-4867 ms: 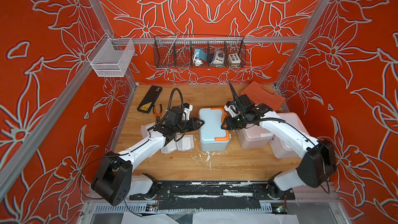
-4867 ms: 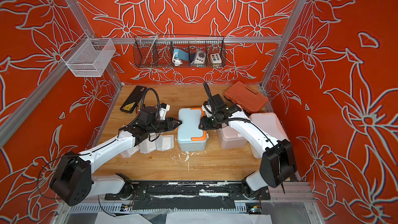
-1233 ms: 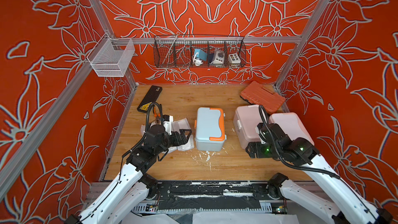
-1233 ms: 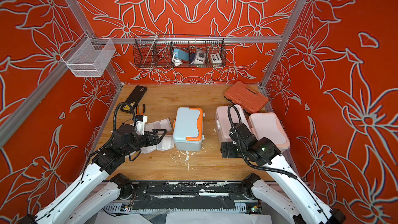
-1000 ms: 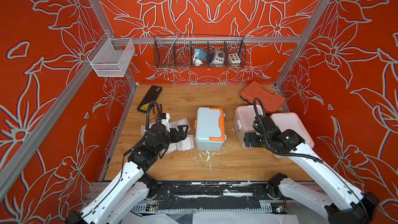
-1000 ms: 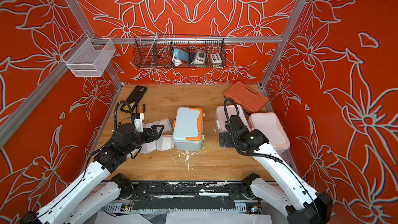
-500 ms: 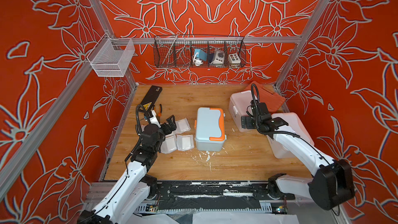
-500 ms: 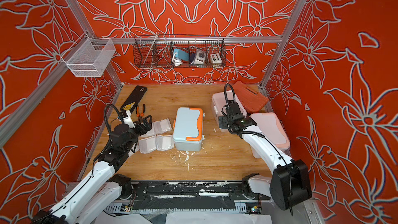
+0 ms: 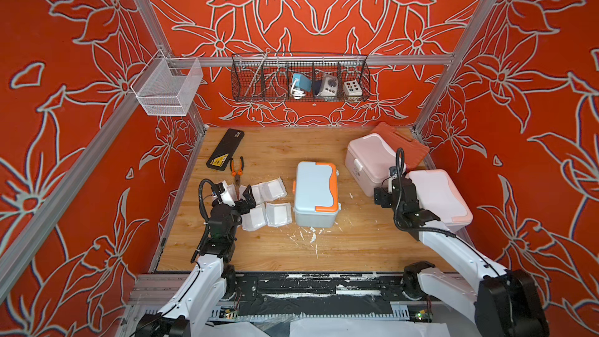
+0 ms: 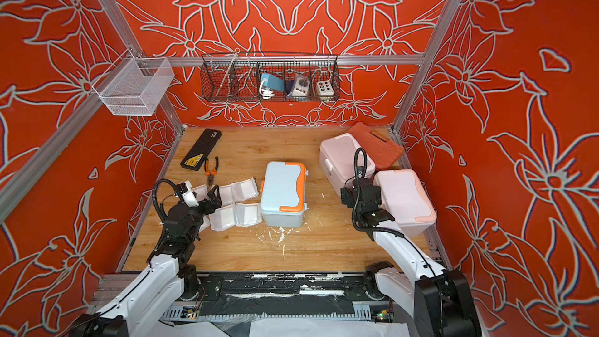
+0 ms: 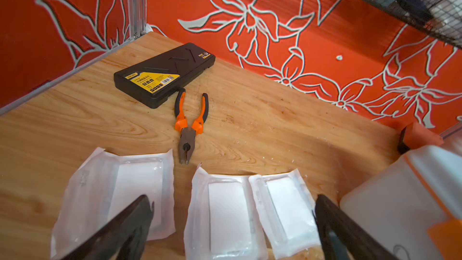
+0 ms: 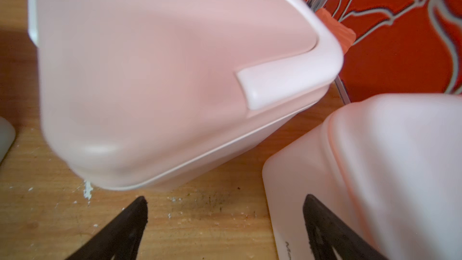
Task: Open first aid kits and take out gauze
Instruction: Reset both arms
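While left gripper [image 11: 232, 198] and right gripper [image 12: 225, 197] are gaping empty, three closed kits [image 9: 314, 188] and at least five white gauze packets [image 9: 278, 213] are lying nearby.

Wide bare table [image 9: 356, 244] before the blue-grey kit [image 9: 316, 189]. Left of it, blocked by gauze packets [image 9: 277, 213]. Only a narrow gap between pale pink kit [image 9: 369, 153] and white kit [image 9: 437, 196].

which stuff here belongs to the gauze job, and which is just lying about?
Job: blue-grey first aid kit with orange trim; pale pink first aid kit; white first aid kit with peach trim; gauze packets.
Lying about: black case with yellow label; pliers; orange-red tool case; black wire wall basket; white mesh basket.
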Robot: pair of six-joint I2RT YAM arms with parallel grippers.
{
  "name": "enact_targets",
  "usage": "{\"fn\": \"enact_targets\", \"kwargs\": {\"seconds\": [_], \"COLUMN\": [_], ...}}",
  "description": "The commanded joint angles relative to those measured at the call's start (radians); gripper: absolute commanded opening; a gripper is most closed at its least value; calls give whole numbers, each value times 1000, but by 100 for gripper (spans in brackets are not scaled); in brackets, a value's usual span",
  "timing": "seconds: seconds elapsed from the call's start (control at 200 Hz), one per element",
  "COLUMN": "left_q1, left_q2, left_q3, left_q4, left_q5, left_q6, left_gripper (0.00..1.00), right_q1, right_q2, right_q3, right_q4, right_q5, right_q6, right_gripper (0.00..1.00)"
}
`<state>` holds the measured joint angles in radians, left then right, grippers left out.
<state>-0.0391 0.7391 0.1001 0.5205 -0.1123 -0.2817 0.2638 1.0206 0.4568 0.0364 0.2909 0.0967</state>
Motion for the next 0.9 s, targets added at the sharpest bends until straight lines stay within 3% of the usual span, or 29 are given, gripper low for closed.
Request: {"fn": "enact_targets", "kwargs": {"seconds": [0.0, 0.095, 0.21, 0.245, 0.35, 0.425, 0.5, 0.646, 0.741, 0.806, 0.896], "left_q1": [5, 8, 10, 17, 22, 36, 63, 71, 70, 66, 53], "left_q2": [22, 90, 270, 311, 425, 480, 524, 537, 646, 666, 667], "left_q3": [-29, -64, -64, -18, 24, 54, 80, 79, -50, 6, 2], "left_q4": [186, 276, 403, 350, 412, 440, 451, 465, 815, 710, 719], "left_q5": [42, -13, -17, 15, 65, 59, 127, 165, 176, 183, 166], "left_q6": [127, 125, 168, 180, 193, 203, 223, 245, 253, 268, 271], "left_gripper": [98, 98, 98, 98, 98, 98, 98, 98, 98, 98, 98], "right_q1": [-29, -78, -134, -139, -146, -160, -171, -169, -170, -171, -171], "right_q2": [-25, 24, 108, 127, 185, 227, 290, 389, 375, 396, 381], "right_q3": [-49, -78, -141, -138, -120, -140, -181, -212, -177, -185, -176], "right_q4": [233, 287, 448, 469, 529, 639, 771, 915, 816, 868, 826], "right_q5": [27, 18, -31, -37, -22, -47, -42, -136, -158, -157, -156], "right_q6": [-51, -40, -20, -27, -70, -111, -107, -153, -155, -156, -155], "right_gripper": [98, 97, 98, 98, 98, 98, 98, 98, 98, 98, 98]}}
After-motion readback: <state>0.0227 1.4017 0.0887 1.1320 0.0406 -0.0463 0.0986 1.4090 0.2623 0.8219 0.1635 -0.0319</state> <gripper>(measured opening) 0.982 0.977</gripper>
